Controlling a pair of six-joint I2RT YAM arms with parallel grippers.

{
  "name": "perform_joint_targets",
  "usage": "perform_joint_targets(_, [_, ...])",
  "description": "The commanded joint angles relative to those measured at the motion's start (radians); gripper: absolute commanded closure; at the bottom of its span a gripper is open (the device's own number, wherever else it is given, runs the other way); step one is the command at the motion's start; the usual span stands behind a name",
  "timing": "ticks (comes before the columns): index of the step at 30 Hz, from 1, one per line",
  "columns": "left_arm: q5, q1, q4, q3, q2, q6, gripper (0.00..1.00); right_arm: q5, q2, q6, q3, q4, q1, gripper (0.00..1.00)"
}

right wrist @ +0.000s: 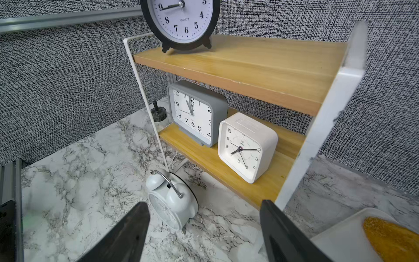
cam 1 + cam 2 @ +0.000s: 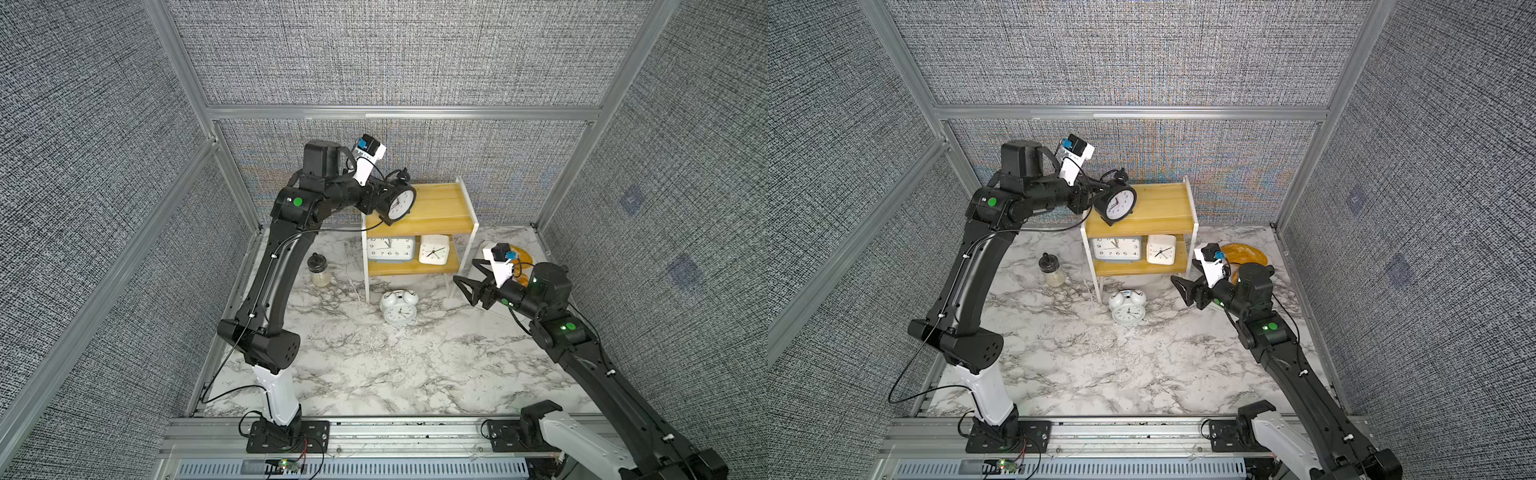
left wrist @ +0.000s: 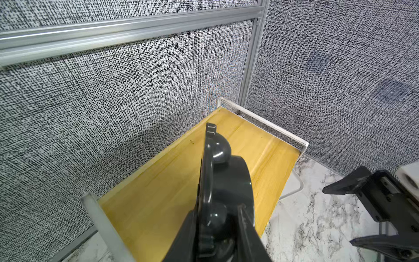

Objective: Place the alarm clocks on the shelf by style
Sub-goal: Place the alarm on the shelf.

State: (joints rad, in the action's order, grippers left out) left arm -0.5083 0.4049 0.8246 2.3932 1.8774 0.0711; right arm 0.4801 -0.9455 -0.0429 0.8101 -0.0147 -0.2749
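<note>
A small glass jar (image 2: 319, 272) with a black lid stands at the left of the marbled bench (image 2: 374, 374). The left end effector (image 3: 217, 229) is clamped on the black twin-bell clock (image 2: 400, 202), a glossy round one. It hangs tilted over the left end of the shelf (image 2: 444, 208), above the smooth yellow top board. Its feet are at the board, contact unclear, so I judge the coming move is to let the clock go. On the lower board stand the grey-blue rounded-rectangle clock (image 2: 390, 248) and, just beside it, the small white square clock (image 2: 433, 249). The white twin-bell clock (image 2: 399, 308) sits on the bench before the shelf. It lies ahead of and below the right end effector (image 1: 203, 203), whose fingers are spread and empty; that arm is nearer.
</note>
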Motion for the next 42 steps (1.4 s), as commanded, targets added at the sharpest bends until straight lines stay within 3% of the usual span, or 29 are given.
perform_joint_targets(1, [-0.051, -0.011, -0.011, 0.015, 0.014, -0.035, 0.94, 0.004, -0.002, 0.006, -0.002, -0.031, 0.0, 0.19])
perform_joint_targets(7, [-0.067, -0.022, -0.004, 0.032, 0.038, -0.052, 0.92, 0.001, -0.007, 0.007, -0.002, -0.032, 0.0, 0.19])
perform_joint_targets(8, [-0.066, -0.023, -0.005, 0.034, 0.04, -0.053, 0.87, 0.001, -0.006, 0.007, -0.002, -0.031, -0.001, 0.19])
perform_joint_targets(14, [-0.05, -0.025, -0.011, 0.035, 0.039, -0.045, 0.37, -0.002, -0.008, 0.003, -0.002, -0.033, 0.0, 0.19])
perform_joint_targets(18, [-0.046, -0.025, -0.015, 0.038, 0.031, -0.034, 0.19, -0.001, -0.012, 0.003, -0.036, -0.036, 0.0, 0.19])
perform_joint_targets(22, [-0.028, -0.025, -0.013, 0.004, 0.001, 0.0, 0.16, -0.001, -0.015, 0.003, -0.041, -0.038, -0.001, 0.19])
perform_joint_targets(28, [-0.02, -0.023, -0.063, -0.165, -0.1, 0.081, 0.06, -0.005, -0.019, 0.003, -0.046, -0.043, 0.0, 0.19])
perform_joint_targets(34, [0.017, -0.007, -0.084, -0.265, -0.151, 0.146, 0.06, -0.004, -0.027, 0.008, -0.042, -0.045, 0.002, 0.19])
perform_joint_targets(42, [0.147, 0.026, -0.06, -0.284, -0.136, 0.215, 0.09, -0.004, -0.019, 0.012, -0.039, -0.041, 0.0, 0.19])
